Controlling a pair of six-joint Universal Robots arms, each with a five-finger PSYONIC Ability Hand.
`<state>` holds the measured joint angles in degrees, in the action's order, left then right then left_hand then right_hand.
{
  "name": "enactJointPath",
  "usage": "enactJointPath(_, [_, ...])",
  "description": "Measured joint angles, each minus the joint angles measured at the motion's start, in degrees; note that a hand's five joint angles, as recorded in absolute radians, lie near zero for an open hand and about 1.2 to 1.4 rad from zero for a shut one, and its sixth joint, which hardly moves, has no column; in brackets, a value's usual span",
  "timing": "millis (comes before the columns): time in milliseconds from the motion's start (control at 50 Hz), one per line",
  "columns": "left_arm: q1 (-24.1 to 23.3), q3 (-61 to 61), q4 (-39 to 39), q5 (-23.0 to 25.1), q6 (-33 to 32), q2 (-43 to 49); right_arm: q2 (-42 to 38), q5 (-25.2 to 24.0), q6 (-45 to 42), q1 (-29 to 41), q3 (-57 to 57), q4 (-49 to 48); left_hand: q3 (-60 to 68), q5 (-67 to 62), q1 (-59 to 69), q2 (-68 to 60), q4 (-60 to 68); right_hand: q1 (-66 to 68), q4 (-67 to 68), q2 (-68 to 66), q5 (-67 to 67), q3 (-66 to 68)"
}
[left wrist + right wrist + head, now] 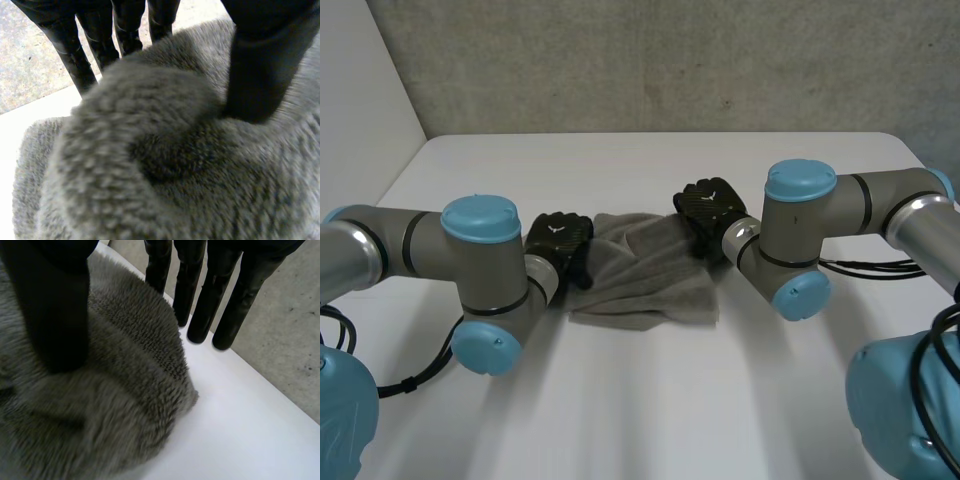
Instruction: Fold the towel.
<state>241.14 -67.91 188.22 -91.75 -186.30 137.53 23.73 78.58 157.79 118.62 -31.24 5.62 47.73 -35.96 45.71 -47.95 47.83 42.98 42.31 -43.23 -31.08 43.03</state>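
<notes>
Grey towel (165,165) humps up thick and close beneath the left hand (260,60), its pile bunched between the thumb and the fingers (75,50). The thumb presses into the cloth on the palm side while the fingers stand straight behind the hump, so the hand pinches a fold of towel at the middle of the cloth's left side. The right hand (55,305) does much the same at the far right corner. Its thumb bears down on the towel, and the cloth rises between thumb and fingers (235,305). The outer fingertips reach just past the towel's edge over the white table (240,430). In the head view the towel lies rumpled between the two hands, with its near edge spread flat well short of the fingertips and towards the arms.

I judge the step in hand to be the grasp of the crumpled towel at its sides to spread it out, with the fold itself not yet made. The next move calls for both hands to keep their pinch, lift together and draw apart to spread the towel out flat. They should stay level, so that the cloth does not drag or twist. A loose pinch on the right, where some fingers are off the cloth, could let that corner slip.

Nothing on the table serves as a container, and the towel lies straight on the tabletop.
</notes>
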Motion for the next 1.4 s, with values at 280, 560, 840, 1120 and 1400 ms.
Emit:
enactJointPath(280, [2.15,11.69,2.7,-2.5,-0.91,-3.42,-3.02,-2.02,0.39,-0.26,19.24,2.08,28.07,-27.63,24.94,-28.26,29.91,31.95,34.5,-30.7,-33.67,33.44])
enactJointPath(560, [6.23,22.85,18.49,-10.39,4.53,-12.47,8.6,10.97,9.36,-4.34,28.11,-8.01,29.11,-27.66,28.79,-29.43,29.99,32.09,34.53,-34.25,-33.67,33.44])
enactJointPath(840, [6.74,-17.8,16.74,4.1,5.25,-15.65,17.73,-8.24,-6.11,-4.56,-13.13,12.11,22.35,-25.82,25.23,-21.94,22.15,32.1,34.56,-34.25,-34.2,33.62])
enactJointPath(1120, [12.5,-34.0,12.79,3.89,-2.43,-19.76,31.55,-7.08,-15.19,-6.22,-43.71,5.48,10.02,-12.44,12.04,-9.55,9.61,32.1,34.58,-34.25,-34.2,33.73])
enactJointPath(1400, [11.62,-41.1,3.05,4.37,-2.9,-30.85,44.5,-6.71,-24.24,-6.29,-61.67,6.95,-32.26,32.24,-30.61,32.79,-32.28,0.71,2.41,-2.14,-2.46,1.41])
